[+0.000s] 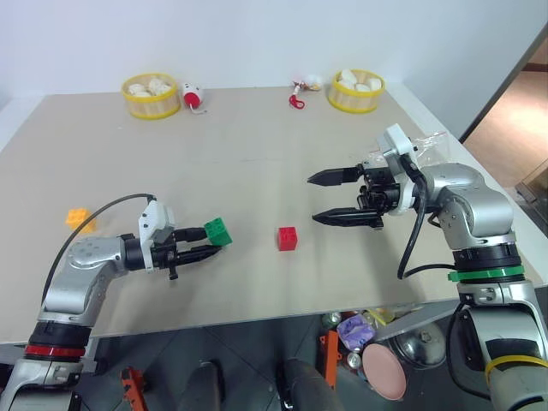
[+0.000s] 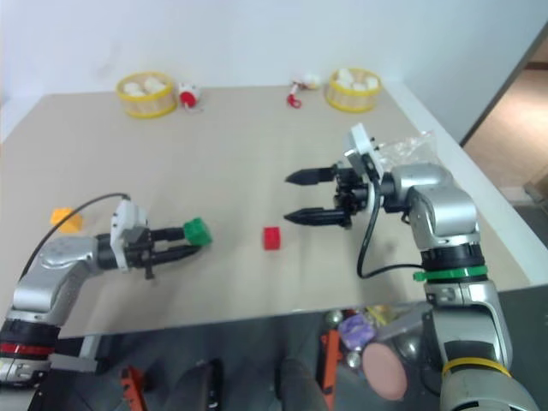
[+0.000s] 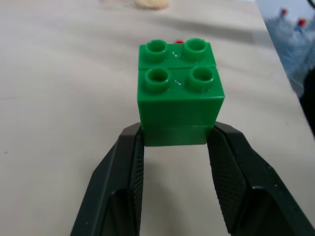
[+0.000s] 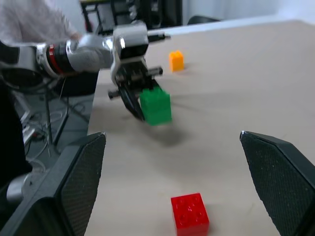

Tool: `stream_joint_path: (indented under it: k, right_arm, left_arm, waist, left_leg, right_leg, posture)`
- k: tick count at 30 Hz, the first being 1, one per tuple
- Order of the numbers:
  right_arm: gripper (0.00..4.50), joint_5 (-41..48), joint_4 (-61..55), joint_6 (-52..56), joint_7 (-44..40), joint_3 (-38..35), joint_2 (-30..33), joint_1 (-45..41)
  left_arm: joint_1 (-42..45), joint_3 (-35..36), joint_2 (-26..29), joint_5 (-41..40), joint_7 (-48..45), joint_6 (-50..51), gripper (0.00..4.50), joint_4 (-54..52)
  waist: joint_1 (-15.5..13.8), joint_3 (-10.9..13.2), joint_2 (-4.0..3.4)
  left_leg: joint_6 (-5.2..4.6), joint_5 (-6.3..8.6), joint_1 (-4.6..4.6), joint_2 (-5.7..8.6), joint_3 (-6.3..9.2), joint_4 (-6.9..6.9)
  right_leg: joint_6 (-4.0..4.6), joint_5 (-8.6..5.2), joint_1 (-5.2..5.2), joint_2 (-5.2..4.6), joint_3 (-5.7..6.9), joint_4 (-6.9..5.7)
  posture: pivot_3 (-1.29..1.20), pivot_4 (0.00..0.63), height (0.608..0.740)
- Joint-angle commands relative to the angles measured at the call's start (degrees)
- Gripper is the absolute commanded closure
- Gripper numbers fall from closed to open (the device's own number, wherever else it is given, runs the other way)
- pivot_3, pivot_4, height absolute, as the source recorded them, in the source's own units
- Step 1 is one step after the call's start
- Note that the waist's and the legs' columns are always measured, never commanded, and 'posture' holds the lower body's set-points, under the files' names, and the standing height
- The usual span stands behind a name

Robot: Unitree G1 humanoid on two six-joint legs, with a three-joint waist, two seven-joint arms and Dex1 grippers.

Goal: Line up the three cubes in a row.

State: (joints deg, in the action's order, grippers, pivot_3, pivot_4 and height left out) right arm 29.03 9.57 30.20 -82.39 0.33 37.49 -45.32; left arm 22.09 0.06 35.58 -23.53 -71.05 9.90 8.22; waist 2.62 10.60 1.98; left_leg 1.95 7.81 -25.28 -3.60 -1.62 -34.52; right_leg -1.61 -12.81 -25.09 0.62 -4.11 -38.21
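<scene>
Three cubes are in play, and none sits beside another yet. The left tool (image 1: 208,244) is clamped on the green cube (image 1: 218,231), its two black fingers (image 3: 123,167) pinching the lower side walls so the studs stay clear on top. The right wrist view shows a shadow on the bench (image 1: 257,154) under the cube, so it looks carried just off the surface, presumably to be set down near a neighbour.

Lying flat on the bench, studs up, the red cube (image 1: 288,238) rests between the two arms, near the front edge and apart from the green one. It reads as the natural anchor for the row, since both tools can reach it.

Off to the robot's left, the orange-yellow cube (image 1: 79,219) lies well apart from the others, beyond the left arm, so it looks like the last one to be fetched.

Spread wide and holding nothing, the right tool (image 1: 334,199) hovers over the bench past the red cube, pointing across toward the left arm; it seems parked out of the way.
</scene>
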Motion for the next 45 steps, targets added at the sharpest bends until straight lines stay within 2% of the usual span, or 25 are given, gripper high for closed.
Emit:
stream_joint_path:
  k: [1, 8, 15, 26, 45]
  right_arm:
    - [0.0, 2.0, -4.0, 0.4, 2.7, -2.9, 0.4, 1.6]
    - [0.0, 3.1, -8.2, 1.1, 4.3, -3.0, 1.7, 6.5]
    - [0.0, 3.5, -9.0, 1.1, 5.3, -2.6, 2.1, 7.3]
    - [0.0, 3.6, -9.2, 0.9, 6.6, -2.2, 1.5, 7.5]
    - [0.0, 3.2, -8.9, 0.2, 7.3, -1.5, 0.7, 6.8]
  left_arm:
    - [3.9, -1.1, -0.6, 1.1, -2.9, -3.1, 2.71, 4.0]
    - [8.4, -3.7, -2.5, 2.4, -7.3, -4.7, 2.71, 8.9]
    - [10.1, -5.9, -3.0, 5.1, -10.6, -7.8, 2.71, 13.3]
    - [16.9, -6.1, -6.1, 8.6, -10.4, -14.6, 2.71, 23.4]
    - [19.6, -8.4, -7.6, 13.5, -12.1, -18.0, 2.71, 31.1]
  waist:
    - [0.0, 0.0, 0.0]
    - [0.0, 0.0, 0.0]
    - [0.1, 0.0, 0.0]
    - [0.0, 0.0, 0.0]
    - [0.0, 0.0, 0.0]
  left_leg:
    - [0.0, 0.0, -0.02, 0.0, -0.01, 0.0]
    - [-0.03, 0.01, -0.04, 0.0, 0.01, 0.0]
    - [-0.05, 0.01, -0.03, 0.0, 0.02, -0.03]
    - [-0.05, 0.01, -0.09, 0.01, 0.03, -0.12]
    - [-0.06, 0.02, -0.1, 0.0, 0.05, -0.12]
  right_leg:
    - [-0.01, 0.0, -0.01, 0.0, -0.01, 0.0]
    - [-0.1, 0.02, -0.01, 0.02, 0.0, -0.01]
    - [-0.07, 0.01, -0.01, 0.05, -0.01, -0.02]
    - [-0.21, 0.09, -0.01, 0.05, -0.01, -0.02]
    - [-0.35, 0.17, -0.01, 0.06, -0.01, -0.03]
  posture:
    - [0.0, 0.15, 0.74]
    - [0.0, 0.15, 0.74]
    - [0.0, 0.15, 0.74]
    - [0.0, 0.15, 0.74]
    - [0.0, 0.15, 0.74]
